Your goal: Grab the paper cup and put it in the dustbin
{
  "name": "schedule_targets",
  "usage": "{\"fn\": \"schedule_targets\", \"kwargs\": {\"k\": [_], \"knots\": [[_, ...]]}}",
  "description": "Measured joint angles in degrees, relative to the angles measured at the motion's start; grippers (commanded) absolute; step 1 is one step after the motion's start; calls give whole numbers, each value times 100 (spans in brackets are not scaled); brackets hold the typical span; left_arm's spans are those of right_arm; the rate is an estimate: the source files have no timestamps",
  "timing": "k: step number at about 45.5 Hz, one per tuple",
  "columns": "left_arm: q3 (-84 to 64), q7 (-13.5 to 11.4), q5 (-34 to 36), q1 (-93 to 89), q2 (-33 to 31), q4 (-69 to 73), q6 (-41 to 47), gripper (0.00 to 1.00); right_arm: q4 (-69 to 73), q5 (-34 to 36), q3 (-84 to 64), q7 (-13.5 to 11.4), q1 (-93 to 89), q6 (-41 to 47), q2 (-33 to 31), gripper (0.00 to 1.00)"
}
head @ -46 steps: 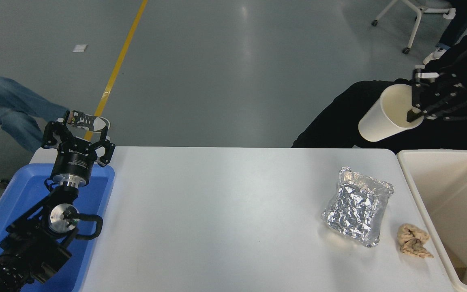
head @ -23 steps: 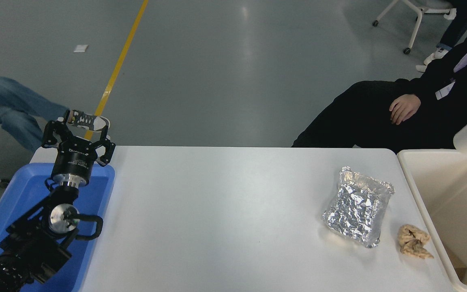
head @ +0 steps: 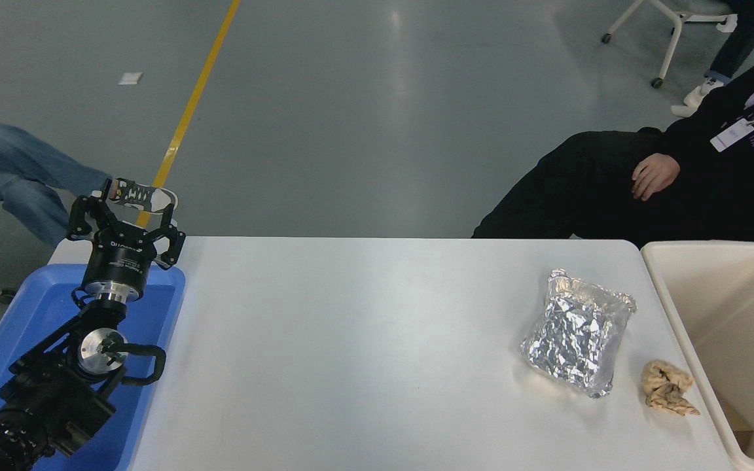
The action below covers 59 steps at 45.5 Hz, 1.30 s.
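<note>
Releasing over the dustbin [head: 678, 314] at three o'clock needs the cup centred; neither right gripper nor cup shows. Left gripper [head: 125, 203], nine o'clock, parked wide open.

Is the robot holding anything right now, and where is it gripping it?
Nothing visible. The left gripper hangs open and empty above the blue tray; the right gripper is out of view.

Cream dustbin [head: 678, 307]; blue tray [head: 36, 307]; silver foil [head: 576, 340]; white table [head: 351, 360].
</note>
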Motion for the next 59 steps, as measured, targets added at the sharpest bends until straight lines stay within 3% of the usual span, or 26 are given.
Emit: {"fn": "schedule_targets", "kwargs": {"k": [6, 20, 35, 46, 47, 50, 53, 56, 59], "knots": [[-2, 1, 0, 0, 1, 0, -3, 99, -695, -12, 691, -79, -1006, -232, 162, 0], [-4, 6, 0, 0, 0, 0, -9, 99, -2418, -12, 2074, -607, -2825, -446, 998, 0], [-4, 6, 0, 0, 0, -1, -9, 99, -3921, 8, 2592, -1065, -4111, -723, 1983, 0], [-4, 6, 0, 0, 0, 0, -9, 99, -4161, 21, 2774, -1190, -4379, -849, 2173, 0], [-4, 6, 0, 0, 0, 0, -9, 99, -4163, 21, 2797, -1195, -4391, -852, 2183, 8], [-4, 6, 1, 0, 0, 0, -9, 99, -4184, 17, 2890, -1211, -4417, -872, 2207, 45], [-4, 6, 1, 0, 0, 0, -9, 99, -4197, -1, 2973, -1221, -4433, -888, 2219, 68], [-4, 6, 1, 0, 0, 0, -9, 99, -4209, -12, 3039, -1228, -4436, -924, 2221, 79], [-4, 6, 1, 0, 0, -1, -9, 99, -4211, -14, 3090, -1233, -4435, -1003, 2221, 79]]}}
